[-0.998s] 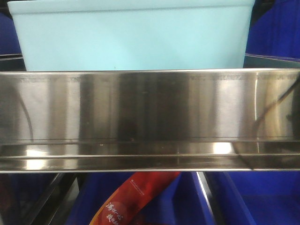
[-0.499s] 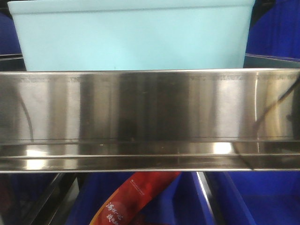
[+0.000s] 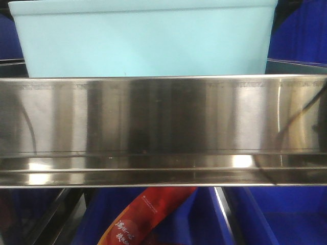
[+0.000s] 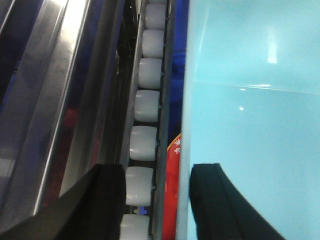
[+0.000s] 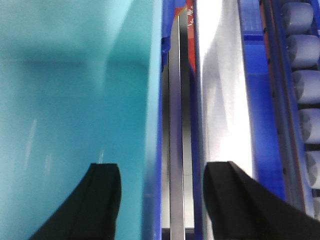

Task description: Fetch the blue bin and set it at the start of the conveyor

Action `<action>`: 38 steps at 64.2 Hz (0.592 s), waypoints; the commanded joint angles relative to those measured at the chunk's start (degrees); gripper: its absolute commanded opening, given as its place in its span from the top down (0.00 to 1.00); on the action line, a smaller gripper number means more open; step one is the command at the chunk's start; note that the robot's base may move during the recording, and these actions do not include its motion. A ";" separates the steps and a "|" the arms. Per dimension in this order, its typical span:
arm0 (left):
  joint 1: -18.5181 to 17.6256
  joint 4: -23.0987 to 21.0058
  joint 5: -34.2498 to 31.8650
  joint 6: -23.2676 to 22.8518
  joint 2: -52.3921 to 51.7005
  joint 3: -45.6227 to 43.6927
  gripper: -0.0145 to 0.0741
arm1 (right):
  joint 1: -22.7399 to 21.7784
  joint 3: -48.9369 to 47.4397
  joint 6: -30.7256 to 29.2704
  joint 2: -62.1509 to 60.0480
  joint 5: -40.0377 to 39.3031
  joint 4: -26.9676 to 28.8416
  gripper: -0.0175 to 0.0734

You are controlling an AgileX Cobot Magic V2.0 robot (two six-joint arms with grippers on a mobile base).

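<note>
The left hand (image 4: 157, 200) is hanging wide open. One black finger is lying over the inside of the bin (image 4: 250, 125) and the other is outside it, over a row of pale rollers (image 4: 142, 105), so the bin's left wall is standing between the fingers. Whether either finger is touching the wall cannot be told.

The right hand (image 5: 162, 200) is spread just as wide and is straddling the opposite wall. Its inner finger is showing against the bin (image 5: 75, 100), and its outer finger is over bright steel, with more rollers (image 5: 305, 85) running along the far right.

From the front, a shiny steel rail (image 3: 163, 127) is stretching across the whole view along the front edge, hiding the surface behind it. The bin (image 3: 143, 46) is sitting just behind this rail, at the middle of that edge, with its lower part hidden.

The bin is showing as a pale aqua plastic tub with smooth, plain walls. It has a thicker rim at the top, and its sides are tapering slightly inward toward the bottom. Its inside is glossy and is catching small light spots.

Dark blue crates (image 3: 301, 30) are standing beside and behind it. Under the rail, a red packet (image 3: 148, 214) with printed characters is lying among more blue crates.
</note>
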 commanded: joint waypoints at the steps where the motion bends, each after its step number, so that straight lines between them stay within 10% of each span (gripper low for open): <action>1: 0.29 -0.07 -0.22 0.08 -0.37 -0.44 0.58 | -0.01 -0.32 -0.15 -1.08 0.30 -0.49 0.51; 28: 0.29 -0.51 -0.26 0.08 -0.37 -0.44 0.58 | -0.01 -0.32 -0.15 -1.06 0.30 -0.49 0.53; 38: 0.29 -1.56 0.71 0.08 -0.37 -0.44 0.77 | -0.01 -0.32 -0.15 -1.06 0.30 -0.49 0.78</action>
